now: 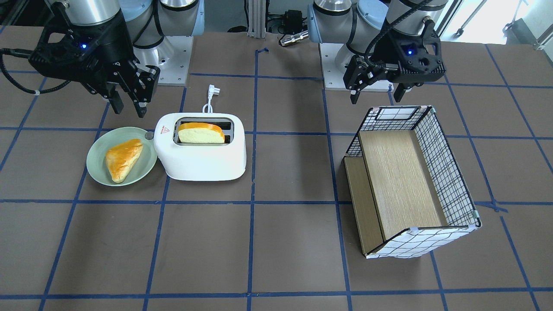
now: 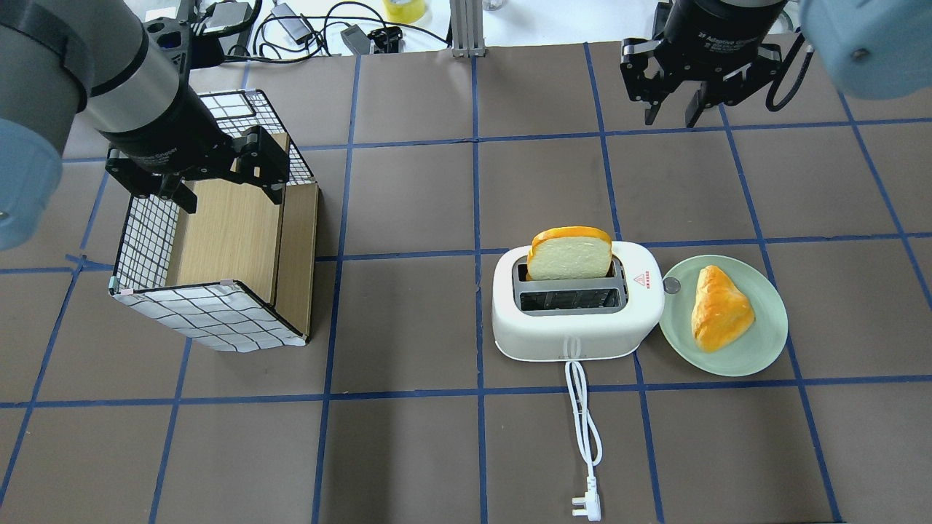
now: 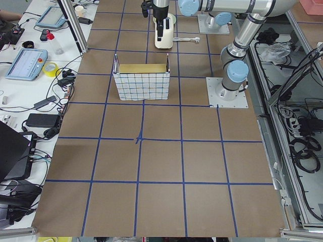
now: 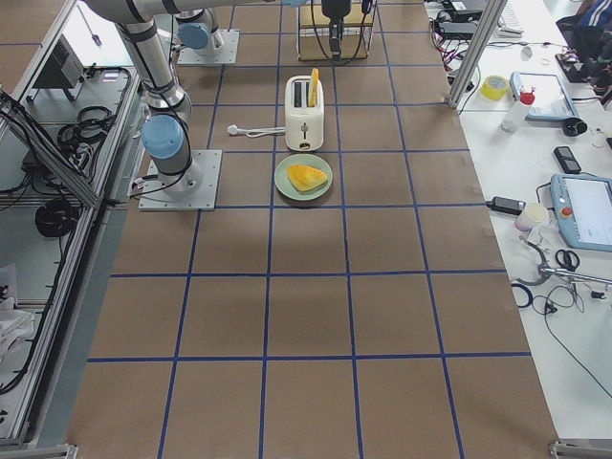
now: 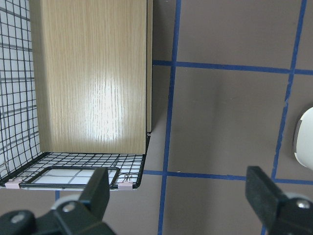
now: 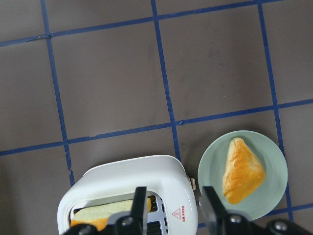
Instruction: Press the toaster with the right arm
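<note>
Lying left-right, the toaster (image 2: 575, 342); lever (image 2: 670, 286) end facing the plate (image 2: 728, 360).

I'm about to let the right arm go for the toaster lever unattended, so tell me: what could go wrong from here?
1. The grey lever knob is small and sits right beside the green plate; a slightly off descent could strike the plate or the pastry.
2. The right gripper is open, so the knob might slip between its fingers.
3. The toaster is not visibly fixed down; pushing at its end could tilt or shift it.
</note>
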Available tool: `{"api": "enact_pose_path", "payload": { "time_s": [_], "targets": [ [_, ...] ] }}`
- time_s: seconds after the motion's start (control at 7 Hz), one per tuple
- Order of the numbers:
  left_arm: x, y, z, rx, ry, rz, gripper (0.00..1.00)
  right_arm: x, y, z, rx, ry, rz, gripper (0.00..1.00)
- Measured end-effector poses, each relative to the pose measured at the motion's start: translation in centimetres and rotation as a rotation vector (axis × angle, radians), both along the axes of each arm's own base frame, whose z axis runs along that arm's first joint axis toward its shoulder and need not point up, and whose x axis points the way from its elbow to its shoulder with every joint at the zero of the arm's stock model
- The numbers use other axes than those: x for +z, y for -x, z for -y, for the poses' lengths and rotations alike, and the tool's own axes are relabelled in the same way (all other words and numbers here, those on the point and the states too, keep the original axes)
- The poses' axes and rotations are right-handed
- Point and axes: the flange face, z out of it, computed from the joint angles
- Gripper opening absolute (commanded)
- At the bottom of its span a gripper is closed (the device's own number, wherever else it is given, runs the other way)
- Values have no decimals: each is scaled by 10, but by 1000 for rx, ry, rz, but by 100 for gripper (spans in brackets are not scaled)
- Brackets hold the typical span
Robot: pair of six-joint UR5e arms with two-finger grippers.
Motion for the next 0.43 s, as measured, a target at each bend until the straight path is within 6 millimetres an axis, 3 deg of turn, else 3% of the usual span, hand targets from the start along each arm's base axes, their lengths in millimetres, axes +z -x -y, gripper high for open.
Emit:
{"api": "enact_pose_path", "payload": {
  "time_s": [0.43],
  "targets": [
    [0,0,0,0,0,0,100,2,0,2,3,17,2,100]
  ]
}}
